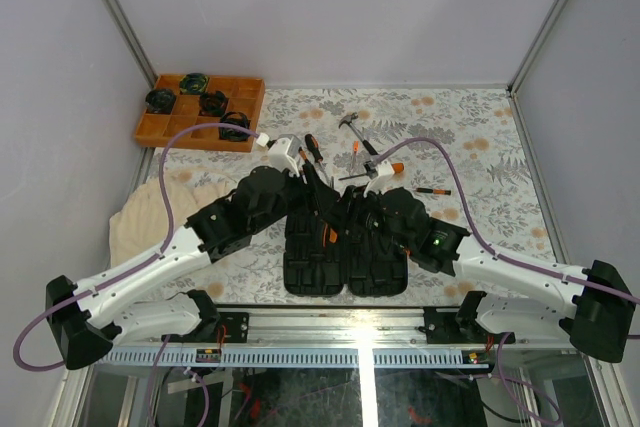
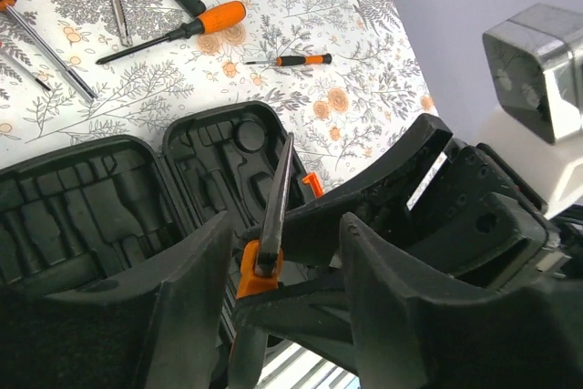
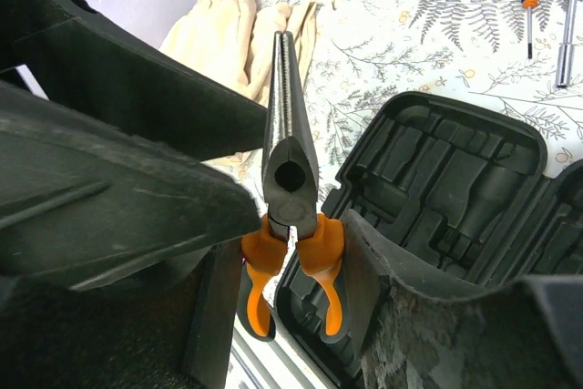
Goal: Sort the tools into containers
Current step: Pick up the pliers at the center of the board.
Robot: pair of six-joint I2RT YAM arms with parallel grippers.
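Note:
The black tool case lies open in front of the arm bases, its moulded slots empty in the left wrist view and the right wrist view. My right gripper is shut on the orange handles of the pliers and holds them above the case. My left gripper is open, and the pliers stand edge-on between its fingers with a gap on the right side. The hammer and several screwdrivers lie on the floral cloth beyond the case.
An orange gridded tray with coiled black-green items sits at the back left. A beige cloth bag lies left of the case. Grey walls enclose the table on three sides.

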